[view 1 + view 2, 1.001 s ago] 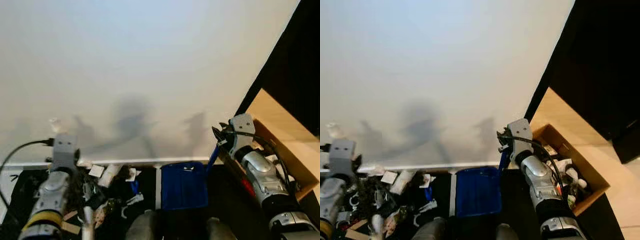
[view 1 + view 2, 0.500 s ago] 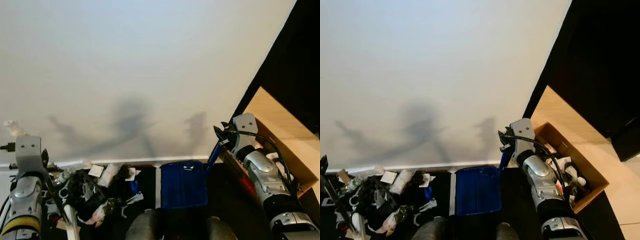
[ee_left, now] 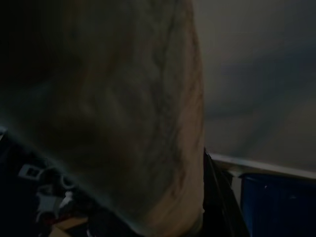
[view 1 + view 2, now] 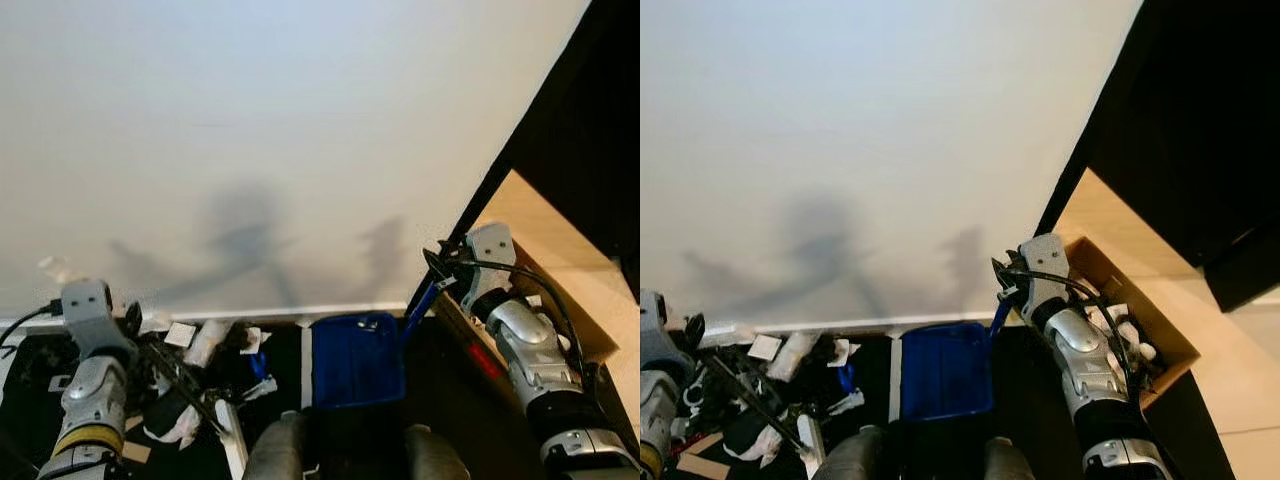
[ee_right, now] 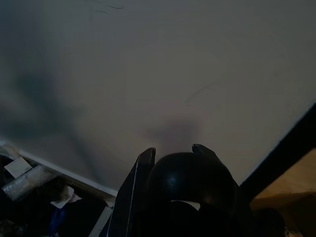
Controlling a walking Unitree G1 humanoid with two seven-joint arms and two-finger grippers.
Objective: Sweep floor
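Observation:
A blue dustpan point(image 4: 355, 360) lies on the dark floor against the white baseboard point(image 4: 290, 315). My right gripper point(image 4: 440, 272) is shut on its blue handle point(image 4: 420, 305); in the right wrist view both fingertips point(image 5: 146, 154) sit around the handle's dark end. On the left, my left gripper point(image 4: 132, 325) holds a thin black brush stick point(image 4: 185, 385) that slants down to a pale brush head point(image 4: 228, 430). A pile of litter point(image 4: 190, 345), paper scraps and dark bits, lies mostly left of and behind the brush head. A blurred pale shape blocks the left wrist view.
A cardboard box point(image 4: 1145, 345) with mixed rubbish stands right of my right arm on a wooden floor. A dark doorway or panel point(image 4: 1200, 130) rises at the right. The white wall point(image 4: 260, 130) is straight ahead. My own legs point(image 4: 275, 455) show at the bottom.
My left arm swung out to the left and came back right, and the brush head moved toward the dustpan, pushing litter. The right arm kept hold of the dustpan. The camera shifted slightly.

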